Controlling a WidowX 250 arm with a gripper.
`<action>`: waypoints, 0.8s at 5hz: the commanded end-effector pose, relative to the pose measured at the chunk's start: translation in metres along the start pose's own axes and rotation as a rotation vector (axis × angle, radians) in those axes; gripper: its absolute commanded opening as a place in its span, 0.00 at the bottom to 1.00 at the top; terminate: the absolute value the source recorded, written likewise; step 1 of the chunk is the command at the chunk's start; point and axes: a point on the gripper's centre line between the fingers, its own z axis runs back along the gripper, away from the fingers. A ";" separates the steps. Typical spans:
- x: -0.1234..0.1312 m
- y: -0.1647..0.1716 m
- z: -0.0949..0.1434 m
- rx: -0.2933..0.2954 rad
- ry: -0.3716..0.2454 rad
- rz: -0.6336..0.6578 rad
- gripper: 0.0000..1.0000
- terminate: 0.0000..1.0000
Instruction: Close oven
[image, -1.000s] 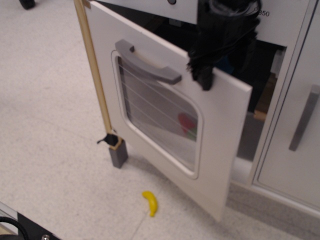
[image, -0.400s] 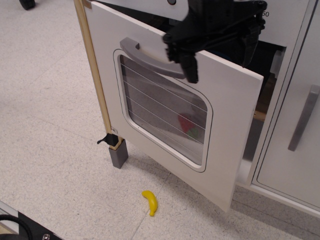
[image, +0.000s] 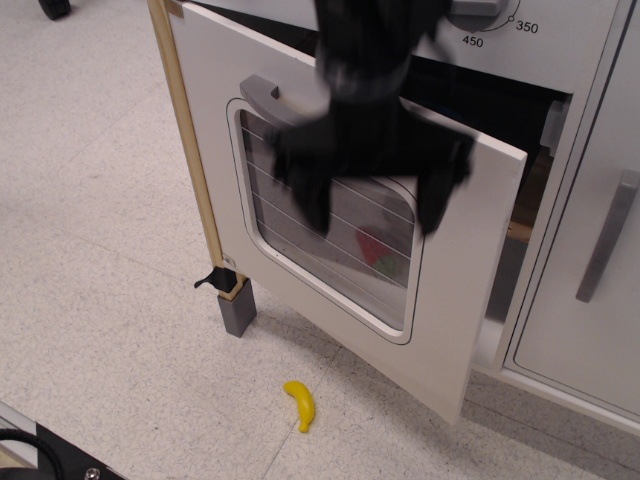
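Note:
The white toy oven (image: 560, 50) has its door (image: 460, 300) swung partly open, hinged on the left. The door has a rounded wire-lined window (image: 340, 255) and a grey curved handle (image: 262, 95), partly hidden behind my arm. The dial reads 450 and 350 at the top right. My black gripper (image: 372, 205) hangs in front of the door's upper window, blurred by motion. Its two fingers (image: 312, 205) point down and stand wide apart, holding nothing. The dark oven inside shows past the door's right edge.
A yellow toy banana (image: 300, 405) lies on the speckled floor below the door. A narrow white cabinet door with a grey bar handle (image: 608, 235) stands to the right. A wooden post (image: 190, 150) with a grey foot (image: 238, 308) runs along the door's hinge side.
The gripper has swung from the door's top right edge out in front of the window and lower, its fingers now spread. The door moved closer to shut a second ago, then stayed still.

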 end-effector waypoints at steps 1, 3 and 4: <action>0.028 -0.004 -0.062 0.002 -0.085 -0.143 1.00 0.00; 0.064 -0.032 -0.075 -0.041 -0.162 -0.142 1.00 0.00; 0.076 -0.041 -0.070 -0.048 -0.213 -0.125 1.00 0.00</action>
